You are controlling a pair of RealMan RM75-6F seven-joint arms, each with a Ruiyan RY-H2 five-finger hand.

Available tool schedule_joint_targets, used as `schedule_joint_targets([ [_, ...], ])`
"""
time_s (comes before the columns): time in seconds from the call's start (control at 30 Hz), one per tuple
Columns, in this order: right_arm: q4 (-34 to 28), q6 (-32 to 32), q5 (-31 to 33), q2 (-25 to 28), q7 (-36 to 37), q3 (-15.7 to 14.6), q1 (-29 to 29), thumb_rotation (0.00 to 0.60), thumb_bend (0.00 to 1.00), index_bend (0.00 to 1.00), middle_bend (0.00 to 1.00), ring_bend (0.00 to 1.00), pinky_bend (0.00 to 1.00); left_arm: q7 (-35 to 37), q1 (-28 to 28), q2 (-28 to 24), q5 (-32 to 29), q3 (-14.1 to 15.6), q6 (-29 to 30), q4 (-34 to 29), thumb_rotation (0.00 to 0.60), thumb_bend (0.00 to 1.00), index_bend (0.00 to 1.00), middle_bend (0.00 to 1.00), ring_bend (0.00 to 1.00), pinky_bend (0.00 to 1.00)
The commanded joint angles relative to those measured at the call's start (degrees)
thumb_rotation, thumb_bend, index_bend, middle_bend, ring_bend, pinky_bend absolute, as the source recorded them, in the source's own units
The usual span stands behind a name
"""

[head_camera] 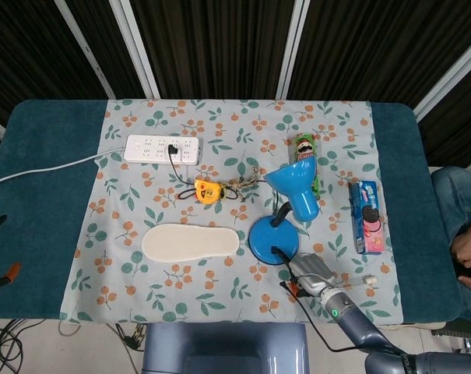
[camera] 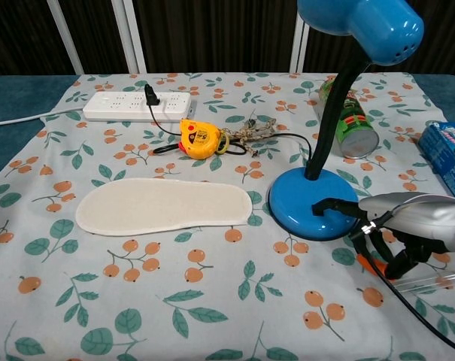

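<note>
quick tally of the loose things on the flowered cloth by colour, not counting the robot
blue: 2, the desk lamp and the cookie pack
white: 2, the power strip and the insole
yellow: 1, the tape measure
green: 1, the chip can
beige: 1, the twine bundle
clear: 1, the tube
total: 8

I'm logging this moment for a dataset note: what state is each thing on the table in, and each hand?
Desk lamp: upright, shade tilted, no light visible.
Power strip: flat, one black plug in.
Tape measure: on its side, tape retracted.
Insole: lying flat.
Chip can: lying on its side.
Cookie pack: flat, looks sealed.
Twine: in a bundle.
Clear tube: lying on its side.
Right hand: fingers curled, by lamp base.
Left hand: open, raised, off to the left.
</note>
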State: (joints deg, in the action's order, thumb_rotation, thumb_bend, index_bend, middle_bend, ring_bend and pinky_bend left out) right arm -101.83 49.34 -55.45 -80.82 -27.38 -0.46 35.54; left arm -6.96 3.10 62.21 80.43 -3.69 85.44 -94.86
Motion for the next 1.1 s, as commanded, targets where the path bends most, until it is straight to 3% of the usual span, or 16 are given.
schedule_joint_targets([
  [0.03, -0.07, -0.11, 0.71, 0.18, -0.29, 0.04, 0.48, 0.600, 0.59, 0.00, 0.59, 0.61, 1.00, -0.01, 0.01, -0.02, -0.01, 0.00, -0.02, 0.00, 0.600, 0.25, 0.10, 0.00, 0.00, 0.14],
  [0.17, -1.28, 1.29, 0.60, 1.21, -0.01, 0.66, 0.48, 0.600, 0.59, 0.00, 0.59, 0.61, 1.00, 0.01, 0.00, -0.02, -0.03, -0.02, 0.00, 0.02, 0.600, 0.25, 0.10, 0.00, 0.00, 0.14],
  [0.27, -3.79, 3.34, -0.21, 3.22, 0.83, 1.43, -0.09, 0.600, 0.59, 0.00, 0.53, 0.56, 1.00, -0.03, -0.01, -0.05, -0.09, 0.03, -0.09, -0.01, 0.600, 0.25, 0.10, 0.00, 0.00, 0.14],
  [0.4, -8.69, 6.48, -1.17, 7.94, 1.25, 1.85, -1.24, 0.600, 0.58, 0.00, 0.37, 0.41, 1.00, -0.21, -0.02, -0.03, 0.07, 0.07, 0.03, -0.04, 0.600, 0.25, 0.10, 0.00, 0.00, 0.14],
  [0.63, -16.44, 12.73, -5.80, 16.99, -0.99, -0.89, -4.72, 0.600, 0.42, 0.00, 0.14, 0.13, 0.99, -0.44, -0.12, 0.09, 0.05, 0.05, 0.26, -0.13, 0.600, 0.25, 0.10, 0.00, 0.00, 0.14],
  [0.67, -17.17, 13.44, -6.28, 18.01, -0.90, -1.39, -5.37, 0.600, 0.40, 0.00, 0.11, 0.10, 0.82, -0.49, -0.13, 0.10, 0.06, 0.05, 0.30, -0.14, 0.600, 0.25, 0.10, 0.00, 0.00, 0.14],
  [0.7, -17.85, 14.15, -6.85, 18.99, -0.75, -1.89, -6.03, 0.600, 0.38, 0.00, 0.08, 0.08, 0.52, -0.53, -0.15, 0.11, 0.09, 0.06, 0.35, -0.15, 0.600, 0.25, 0.10, 0.00, 0.00, 0.14],
  [0.77, -18.35, 15.61, -8.34, 20.21, -0.76, -2.58, -7.10, 0.600, 0.36, 0.00, 0.06, 0.05, 0.10, -0.58, -0.18, 0.13, 0.10, 0.04, 0.43, -0.17, 0.600, 0.25, 0.10, 0.00, 0.00, 0.14],
  [0.8, -18.32, 16.94, -9.74, 20.82, -0.93, -3.05, -7.93, 0.600, 0.35, 0.00, 0.04, 0.04, 0.00, -0.58, -0.20, 0.14, 0.07, 0.03, 0.47, -0.18, 0.600, 0.25, 0.10, 0.00, 0.00, 0.13],
  [0.93, -16.11, 24.34, -16.78, 20.93, -0.58, -4.65, -12.38, 0.600, 0.35, 0.00, 0.02, 0.02, 0.00, -0.62, -0.25, 0.14, -0.03, -0.01, 0.54, -0.23, 0.600, 0.25, 0.10, 0.00, 0.00, 0.13],
  [1.1, -8.74, 33.21, -25.67, 19.48, 4.14, -7.10, -18.78, 0.600, 0.34, 0.00, 0.01, 0.02, 0.00, -0.65, -0.33, 0.14, 0.04, 0.03, 0.67, -0.29, 0.600, 0.25, 0.10, 0.00, 0.00, 0.13],
])
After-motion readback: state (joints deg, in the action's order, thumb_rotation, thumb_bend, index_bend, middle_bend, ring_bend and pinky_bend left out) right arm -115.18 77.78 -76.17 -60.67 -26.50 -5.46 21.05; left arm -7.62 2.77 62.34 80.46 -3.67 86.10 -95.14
